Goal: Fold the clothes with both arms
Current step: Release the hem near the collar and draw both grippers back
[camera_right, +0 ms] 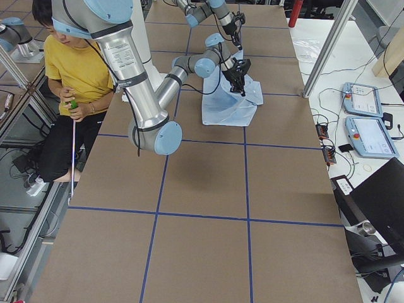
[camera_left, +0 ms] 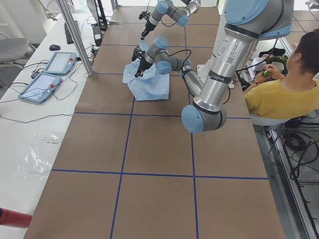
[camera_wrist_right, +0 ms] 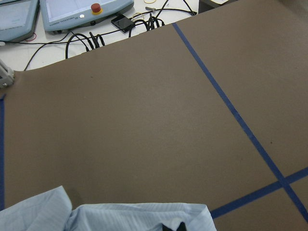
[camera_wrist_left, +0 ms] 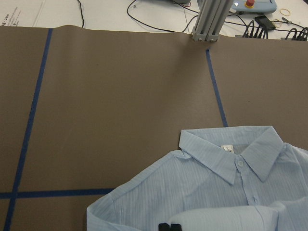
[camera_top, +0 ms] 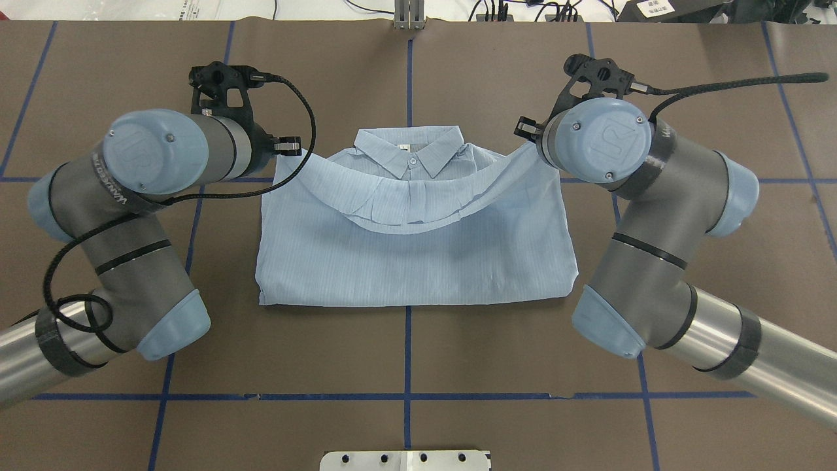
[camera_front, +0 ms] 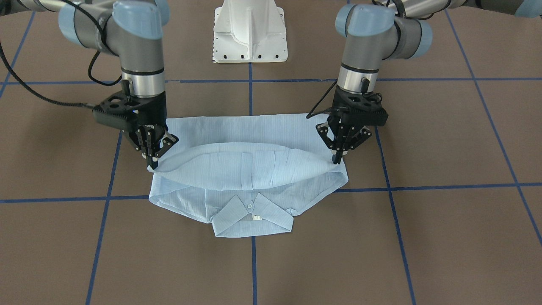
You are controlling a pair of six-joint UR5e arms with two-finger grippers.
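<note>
The pale blue shirt (camera_front: 254, 169) lies on the brown table, folded, with its collar (camera_front: 252, 216) toward the far edge from the robot. Its lower edge is lifted and doubled over toward the collar, sagging in a curve between the grippers (camera_top: 412, 216). My left gripper (camera_front: 337, 159) is shut on one corner of that lifted edge. My right gripper (camera_front: 152, 163) is shut on the other corner. In the left wrist view the fingertips (camera_wrist_left: 169, 226) sit on the fabric just short of the collar (camera_wrist_left: 236, 154). The right wrist view shows the shirt's edge (camera_wrist_right: 120, 216) at the bottom.
The white pedestal base (camera_front: 250, 34) stands at the robot's side of the table. Blue tape lines (camera_front: 254, 262) cross the brown table cover. A person in yellow (camera_left: 284, 94) sits beside the table. Teach pendants (camera_right: 366, 120) and cables lie beyond the far edge.
</note>
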